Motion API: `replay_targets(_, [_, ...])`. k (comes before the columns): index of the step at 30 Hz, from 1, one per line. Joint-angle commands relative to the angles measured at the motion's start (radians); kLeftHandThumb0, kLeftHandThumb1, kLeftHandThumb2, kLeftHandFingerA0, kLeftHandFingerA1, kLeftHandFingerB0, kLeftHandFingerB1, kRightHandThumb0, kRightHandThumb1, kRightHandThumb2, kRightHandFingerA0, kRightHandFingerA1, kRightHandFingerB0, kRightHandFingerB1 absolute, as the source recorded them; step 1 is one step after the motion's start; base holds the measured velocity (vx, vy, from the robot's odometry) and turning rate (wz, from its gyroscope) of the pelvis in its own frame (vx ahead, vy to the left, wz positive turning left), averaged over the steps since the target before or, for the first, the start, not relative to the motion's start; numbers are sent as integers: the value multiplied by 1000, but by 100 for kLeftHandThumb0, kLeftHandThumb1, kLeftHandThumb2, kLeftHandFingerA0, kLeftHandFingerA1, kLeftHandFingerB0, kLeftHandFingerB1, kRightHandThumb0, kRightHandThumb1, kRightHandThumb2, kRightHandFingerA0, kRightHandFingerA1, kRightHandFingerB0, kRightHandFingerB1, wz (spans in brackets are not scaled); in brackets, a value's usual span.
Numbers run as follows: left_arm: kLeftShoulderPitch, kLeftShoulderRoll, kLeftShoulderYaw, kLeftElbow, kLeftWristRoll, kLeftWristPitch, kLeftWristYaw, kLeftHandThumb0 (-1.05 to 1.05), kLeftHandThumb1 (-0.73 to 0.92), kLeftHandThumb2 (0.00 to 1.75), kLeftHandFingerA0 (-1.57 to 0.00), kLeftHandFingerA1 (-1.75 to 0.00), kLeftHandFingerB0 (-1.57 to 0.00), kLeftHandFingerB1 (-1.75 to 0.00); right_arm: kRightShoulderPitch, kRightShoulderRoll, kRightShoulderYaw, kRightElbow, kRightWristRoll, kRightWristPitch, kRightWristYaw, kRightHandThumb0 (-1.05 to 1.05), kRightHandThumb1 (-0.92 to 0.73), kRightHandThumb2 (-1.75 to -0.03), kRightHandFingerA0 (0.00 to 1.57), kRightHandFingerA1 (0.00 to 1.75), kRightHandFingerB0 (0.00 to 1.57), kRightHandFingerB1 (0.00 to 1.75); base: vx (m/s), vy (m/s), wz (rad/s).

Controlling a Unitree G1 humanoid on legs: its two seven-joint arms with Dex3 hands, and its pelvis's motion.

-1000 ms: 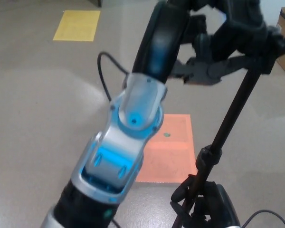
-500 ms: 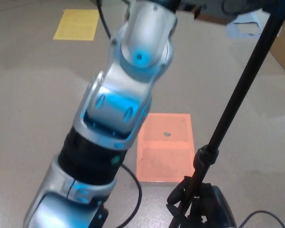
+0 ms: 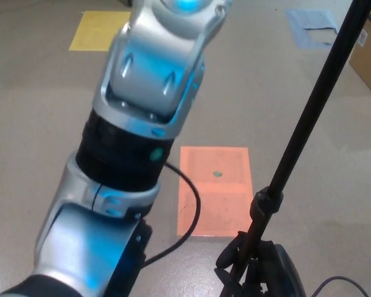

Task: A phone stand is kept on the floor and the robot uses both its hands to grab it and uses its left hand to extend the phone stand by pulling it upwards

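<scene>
The phone stand's black pole (image 3: 309, 117) slants from the bottom centre up to the top right corner, with a clamp collar (image 3: 264, 204) low on it. Its top runs out of the picture. My right hand (image 3: 260, 267) is at the bottom edge, its black fingers wrapped around the lower pole. My left forearm (image 3: 142, 111), silver with a blue glow, fills the left and centre and rises out past the top edge. The left hand itself is out of the picture.
An orange square (image 3: 217, 185) is marked on the grey floor behind the pole, and a yellow one (image 3: 101, 31) lies far left. A blue sheet (image 3: 312, 28) and a cardboard box (image 3: 368, 59) sit at the far right. A black cable (image 3: 188, 210) loops beside my left arm.
My left arm has risen steadily; its hand, earlier closed on the upper pole, has left the top of the picture. The pole's visible upper section now reaches past the top edge.
</scene>
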State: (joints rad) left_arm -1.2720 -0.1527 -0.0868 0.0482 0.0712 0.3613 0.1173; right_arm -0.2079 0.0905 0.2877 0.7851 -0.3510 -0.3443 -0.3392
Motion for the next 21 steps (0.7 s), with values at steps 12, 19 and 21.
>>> replay_targets(12, [-131, -49, 131, -146, -37, -110, 78, -14, 44, 78, -96, -175, -75, -175, 57, -54, 23, 58, -22, 19, 13, -38, -65, -59, 108, 175, 96, 175, 0, 0, 0])
replay_targets(19, [39, -67, 94, -270, -42, -81, 59, -16, 49, 73, -95, -175, -77, -175, 59, -54, 26, 60, -21, 26, 19, -39, -62, -64, 107, 175, 96, 175, 0, 0, 0])
replay_targets(21, [102, -74, 75, -316, -26, -53, 69, -16, 48, 71, -95, -175, -75, -175, 56, -55, 26, 61, -24, 24, 15, -39, -62, -64, 106, 175, 96, 175, 0, 0, 0])
